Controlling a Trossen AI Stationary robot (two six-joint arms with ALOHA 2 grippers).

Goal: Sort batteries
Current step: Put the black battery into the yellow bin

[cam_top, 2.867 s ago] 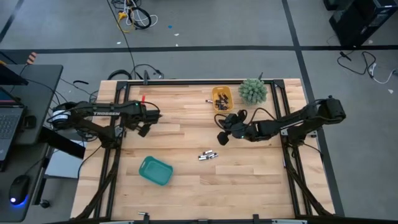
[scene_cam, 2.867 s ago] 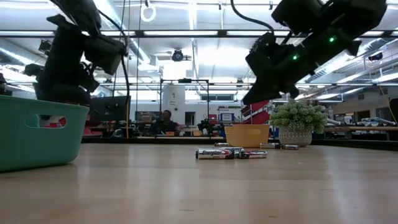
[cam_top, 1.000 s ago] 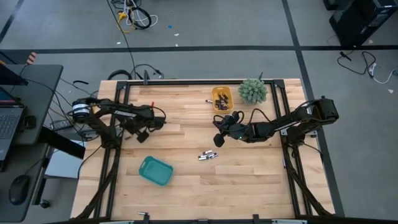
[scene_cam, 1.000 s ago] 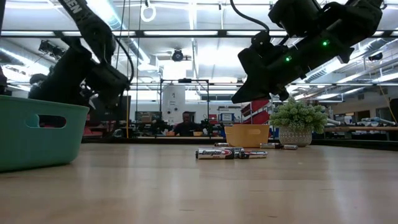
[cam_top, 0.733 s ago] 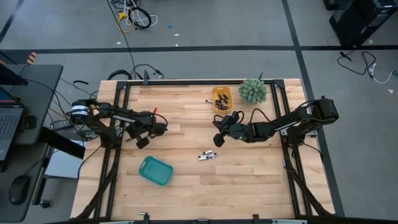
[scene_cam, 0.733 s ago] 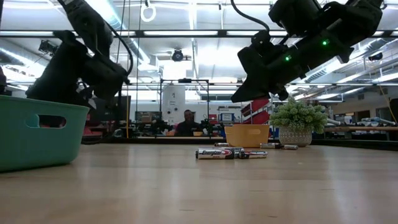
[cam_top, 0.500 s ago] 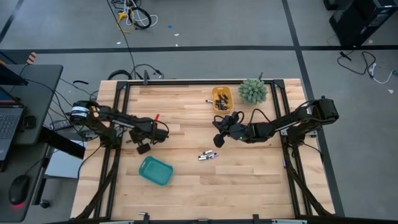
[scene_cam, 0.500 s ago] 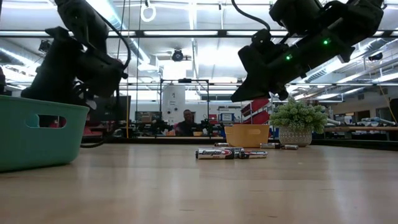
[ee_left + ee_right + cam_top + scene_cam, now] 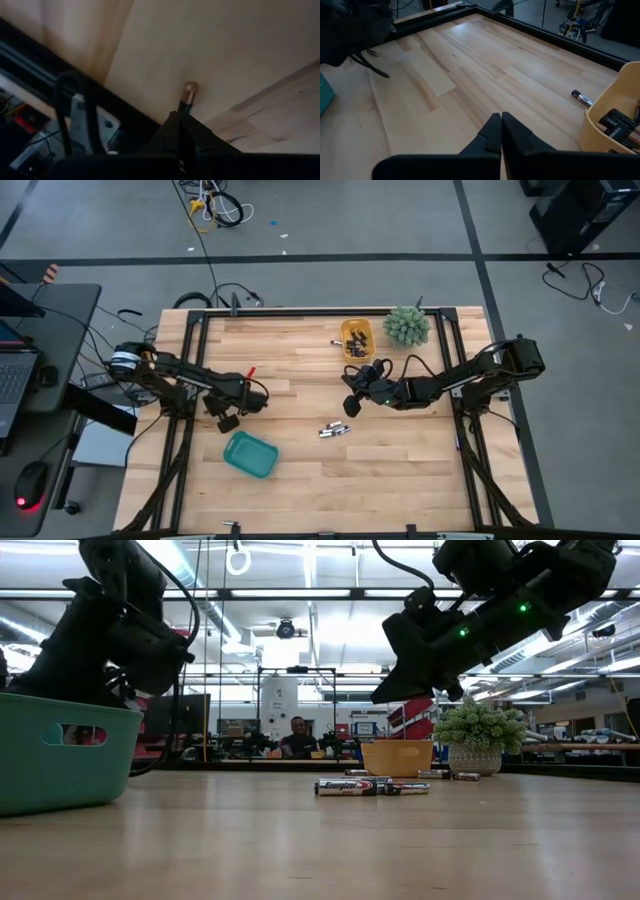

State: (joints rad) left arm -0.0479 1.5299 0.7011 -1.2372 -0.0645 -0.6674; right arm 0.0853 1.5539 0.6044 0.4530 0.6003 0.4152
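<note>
We see R gripper [image 9: 349, 404] pinched shut, empty, just above-behind loose batteries [image 9: 334, 430], nearer than L gripper [image 9: 228, 421], which is also shut and empty, close to a battery [image 9: 188, 92].

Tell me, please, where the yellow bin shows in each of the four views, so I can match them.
High view: yellow bin at the table's far edge, beside the plant.
Low view: yellow bin in the background right of centre, left of the plant.
Left wrist view: not in it.
Right wrist view: yellow bin at the right edge, batteries inside.
Shared landmark: the plant.
</note>
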